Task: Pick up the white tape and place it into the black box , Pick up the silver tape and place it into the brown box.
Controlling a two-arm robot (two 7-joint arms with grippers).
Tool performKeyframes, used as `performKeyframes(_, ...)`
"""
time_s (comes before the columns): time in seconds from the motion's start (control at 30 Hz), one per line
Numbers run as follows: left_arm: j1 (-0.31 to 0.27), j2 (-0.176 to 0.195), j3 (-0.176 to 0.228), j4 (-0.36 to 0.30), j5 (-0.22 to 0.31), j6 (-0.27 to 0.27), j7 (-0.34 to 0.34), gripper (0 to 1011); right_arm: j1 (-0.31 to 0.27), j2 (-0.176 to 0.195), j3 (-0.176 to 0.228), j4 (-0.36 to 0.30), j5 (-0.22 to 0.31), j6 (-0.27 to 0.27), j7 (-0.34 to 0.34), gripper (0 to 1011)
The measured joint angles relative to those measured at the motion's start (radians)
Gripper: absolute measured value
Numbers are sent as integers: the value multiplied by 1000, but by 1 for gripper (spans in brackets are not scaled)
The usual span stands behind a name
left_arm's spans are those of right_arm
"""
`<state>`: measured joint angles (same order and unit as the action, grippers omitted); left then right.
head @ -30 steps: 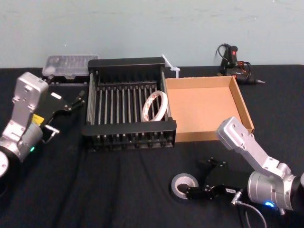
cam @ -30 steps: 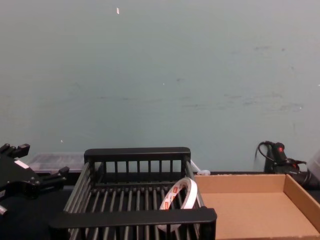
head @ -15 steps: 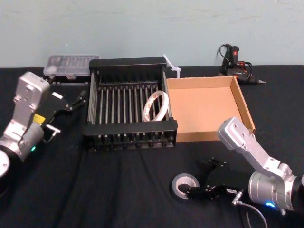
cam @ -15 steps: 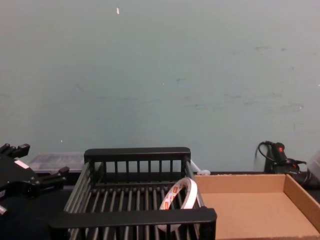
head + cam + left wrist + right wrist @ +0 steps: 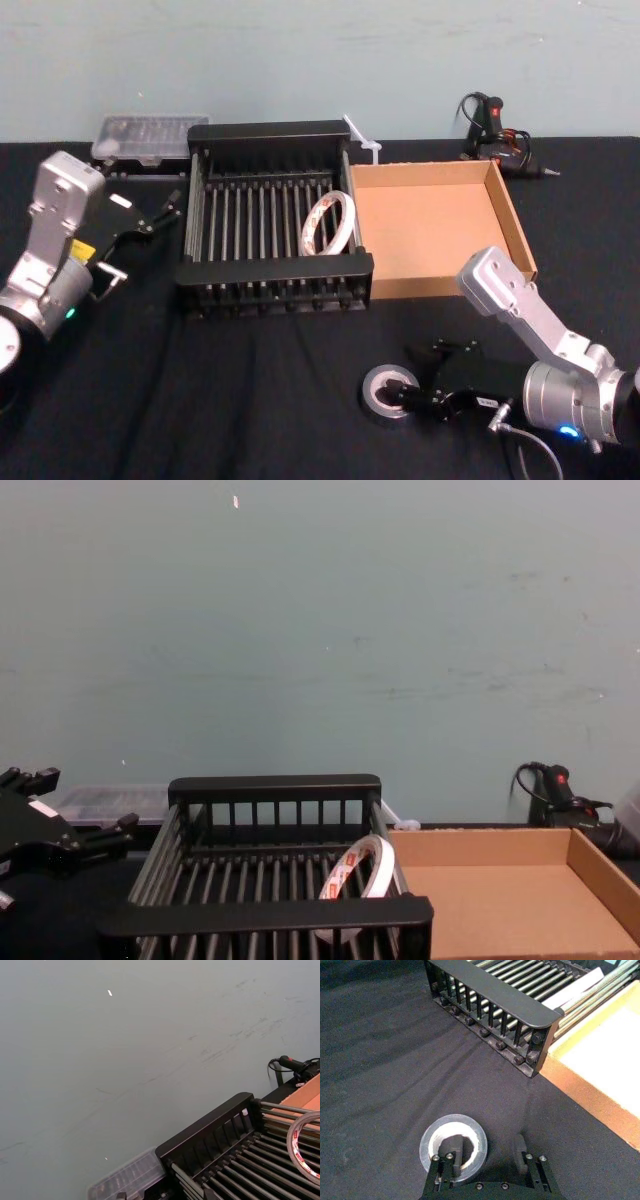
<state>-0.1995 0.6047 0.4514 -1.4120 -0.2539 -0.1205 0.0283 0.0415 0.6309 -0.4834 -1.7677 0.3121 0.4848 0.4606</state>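
Head view: black cloth covers the table (image 5: pixel 250 400) below a pale teal wall (image 5: pixel 300 60). The white tape (image 5: pixel 347 222) leans on edge inside the black box (image 5: pixel 270 131), at its 3 o'clock side, where the brown box (image 5: pixel 425 235) touches. The silver tape (image 5: pixel 372 385) lies flat at the brown box's 6 o'clock. The left gripper (image 5: pixel 155 213) is parked with its fingers apart at the black box's 9 o'clock.

Left wrist view: scuffed wall rises behind the black box.

Right wrist view: the right gripper (image 5: pixel 485 1155) is spread, one finger in the silver tape's core, the other outside it.

Chest view: the white tape stands behind the front rim.

White tape (image 5: pixel 294 1145) partly beyond left wrist view's edge
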Motion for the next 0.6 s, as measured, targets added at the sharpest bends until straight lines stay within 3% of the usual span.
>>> performKeyframes(0.03, 0, 0, 0, 0, 0, 0, 0, 1001, 0, 0, 0, 0, 0, 0, 0, 651)
performKeyframes(0.5, 0, 0, 0, 0, 0, 0, 0, 1001, 0, 0, 0, 0, 0, 0, 0, 191)
performKeyframes(0.6, 0, 0, 0, 0, 0, 0, 0, 1001, 0, 0, 0, 0, 0, 0, 0, 157)
